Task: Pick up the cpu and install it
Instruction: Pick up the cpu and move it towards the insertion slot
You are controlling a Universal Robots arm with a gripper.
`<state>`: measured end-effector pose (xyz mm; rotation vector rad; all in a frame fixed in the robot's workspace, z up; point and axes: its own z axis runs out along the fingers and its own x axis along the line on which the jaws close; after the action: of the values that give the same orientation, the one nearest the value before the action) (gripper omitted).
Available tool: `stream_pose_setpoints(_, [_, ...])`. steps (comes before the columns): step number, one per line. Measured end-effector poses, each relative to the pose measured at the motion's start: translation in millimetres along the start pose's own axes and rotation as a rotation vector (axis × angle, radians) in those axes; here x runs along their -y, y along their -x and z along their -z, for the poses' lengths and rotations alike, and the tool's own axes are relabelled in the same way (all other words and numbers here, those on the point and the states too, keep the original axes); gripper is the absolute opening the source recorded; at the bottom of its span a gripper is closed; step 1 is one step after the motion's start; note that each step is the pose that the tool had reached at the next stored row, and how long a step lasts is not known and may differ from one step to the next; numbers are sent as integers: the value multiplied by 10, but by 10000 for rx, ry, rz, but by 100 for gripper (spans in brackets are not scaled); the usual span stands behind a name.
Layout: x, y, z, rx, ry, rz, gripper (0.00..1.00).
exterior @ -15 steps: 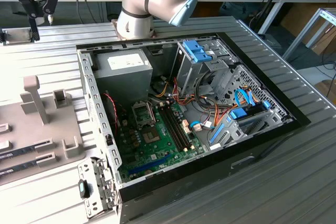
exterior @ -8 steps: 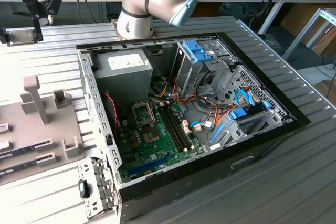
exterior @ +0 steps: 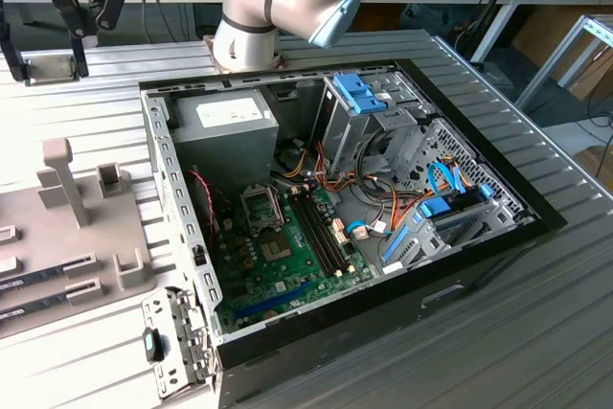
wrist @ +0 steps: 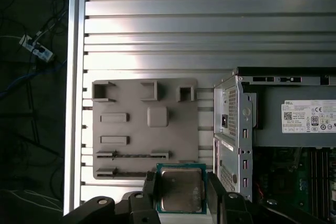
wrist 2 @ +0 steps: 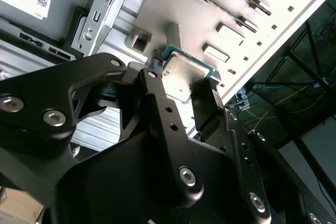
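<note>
Exterior view: case [exterior: 335,198] lies open on desk [exterior: 536,332], socket [exterior: 261,206] on its board, grey tray [exterior: 67,237] just beside.

Second wrist view: hand [wrist 2: 182,76] closed on cpu [wrist 2: 181,80], gripping two opposite edges.

First wrist view: cpu held in air over tray's corner, near case wall.

Prob. light, stiff, w/ slick lid and delicate underside, so edge grip only.

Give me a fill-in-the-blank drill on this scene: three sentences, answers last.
In the first wrist view, the gripper grips the cpu between its two ____. The cpu's metal top is silver-grey; its border is ____. The grey fixture plate lies on the ribbed table beside the open computer ____.
Missing words: jaws; green; case.
</note>
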<state>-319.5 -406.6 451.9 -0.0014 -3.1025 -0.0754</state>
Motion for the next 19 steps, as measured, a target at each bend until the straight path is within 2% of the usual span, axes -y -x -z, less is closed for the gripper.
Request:
stream_pose_setpoints(6, [14, 71, -15, 0, 0, 0, 47])
stream_pose_setpoints(19, [19, 159, -47, 0, 0, 1, 47])
